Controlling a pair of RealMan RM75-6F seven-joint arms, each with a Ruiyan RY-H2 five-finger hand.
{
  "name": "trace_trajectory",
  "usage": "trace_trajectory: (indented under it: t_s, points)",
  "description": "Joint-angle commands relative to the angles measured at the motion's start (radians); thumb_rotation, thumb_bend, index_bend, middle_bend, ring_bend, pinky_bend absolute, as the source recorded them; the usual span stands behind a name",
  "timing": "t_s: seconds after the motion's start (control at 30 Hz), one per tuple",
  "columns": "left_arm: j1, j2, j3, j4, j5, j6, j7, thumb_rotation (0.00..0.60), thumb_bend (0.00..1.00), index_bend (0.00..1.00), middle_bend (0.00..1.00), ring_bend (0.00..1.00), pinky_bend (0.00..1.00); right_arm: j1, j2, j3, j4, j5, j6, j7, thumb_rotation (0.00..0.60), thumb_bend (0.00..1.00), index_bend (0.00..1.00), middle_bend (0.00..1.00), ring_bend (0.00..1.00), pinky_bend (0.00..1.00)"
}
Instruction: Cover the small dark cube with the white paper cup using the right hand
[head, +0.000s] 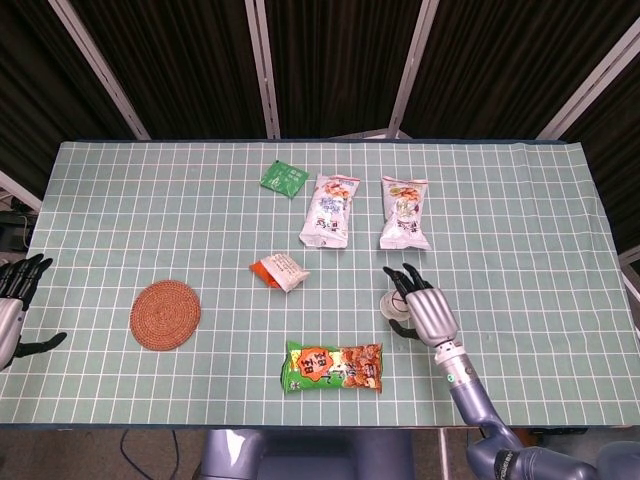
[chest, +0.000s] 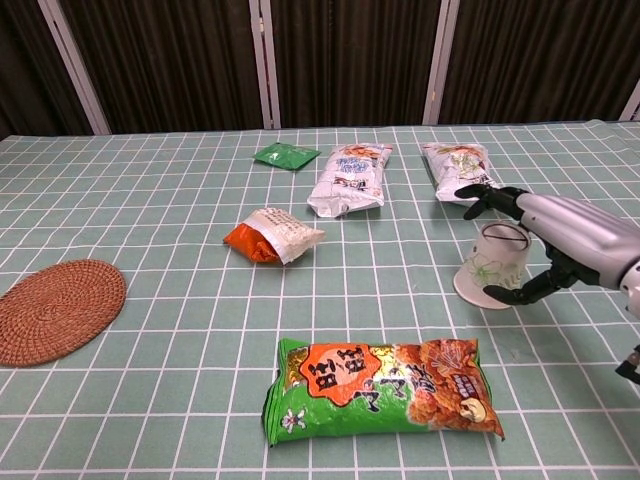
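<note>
Within the right hand (chest: 560, 235), fingers curved loosely around it, the white paper cup (chest: 492, 265) stands inverted on the table; whether they grip it, cannot tell; small dark cube not visible, presumably beneath; covering looks done, withdrawal left; just beyond the fingertips lies a snack bag (chest: 455, 160); left hand (head: 12, 300) far off, fingers apart, holding nothing.

The right hand (chest: 560, 245) has a smooth silver-grey shell over its back and slim black fingers (chest: 478, 194), and joins a pale metallic wrist and a rounded blue-grey forearm (head: 478, 405). A thin black cable shows beside the wrist at the chest view's right edge. The left hand (head: 12, 310), at the head view's left edge, has a grey body with black fingers.
</note>
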Motion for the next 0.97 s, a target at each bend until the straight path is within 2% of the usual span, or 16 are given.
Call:
trace_trajectory:
  t_s: [0.03,0.17,0.3,0.37,0.43,0.53,0.73,0.83,0.97]
  points:
    - [0.0,0.001,0.0,0.0,0.0,0.001,-0.001,0.6,0.0,0.0,0.0,0.0,0.0,-0.004,0.003,-0.004,-0.006,-0.006,0.006,-0.002,0.6,0.19,0.06,0.15,0.04,0.33]
    - [0.001,0.003,0.0,-0.001,0.001,0.003,-0.006,0.6,0.0,0.0,0.0,0.0,0.0,-0.015,0.018,-0.004,-0.036,-0.022,0.036,0.008,0.6,0.19,0.06,0.14,0.04,0.31]
    - [0.003,0.004,-0.001,0.0,0.003,0.007,-0.009,0.6,0.0,0.0,0.0,0.0,0.0,-0.028,0.064,-0.004,-0.08,-0.05,0.077,0.011,0.6,0.12,0.05,0.13,0.02,0.26]
    - [0.006,0.004,-0.002,0.002,0.005,0.015,-0.007,0.6,0.0,0.0,0.0,0.0,0.0,-0.039,0.11,-0.011,-0.104,-0.08,0.111,0.008,0.6,0.06,0.04,0.11,0.01,0.2]
    - [0.01,0.003,-0.004,0.004,0.008,0.03,-0.001,0.6,0.0,0.0,0.0,0.0,0.0,-0.057,0.16,-0.017,-0.12,-0.113,0.159,-0.003,0.6,0.01,0.02,0.07,0.0,0.08]
    - [0.016,0.0,-0.007,0.003,0.014,0.049,0.002,0.6,0.0,0.0,0.0,0.0,0.0,-0.085,0.238,-0.037,-0.15,-0.154,0.212,-0.025,0.6,0.0,0.0,0.01,0.0,0.0]
    - [0.029,-0.016,-0.006,0.01,0.044,0.097,0.024,0.6,0.0,0.0,0.0,0.0,0.0,-0.169,0.43,-0.089,-0.276,-0.173,0.279,-0.167,0.6,0.0,0.0,0.0,0.0,0.0]
    - [0.036,-0.024,-0.002,0.012,0.062,0.116,0.027,0.6,0.0,0.0,0.0,0.0,0.0,-0.213,0.48,-0.1,-0.332,-0.151,0.306,-0.193,0.6,0.0,0.0,0.0,0.0,0.0]
    - [0.044,-0.025,0.004,0.011,0.074,0.129,0.016,0.6,0.0,0.0,0.0,0.0,0.0,-0.258,0.501,-0.104,-0.348,-0.15,0.358,-0.223,0.6,0.0,0.0,0.0,0.0,0.0]
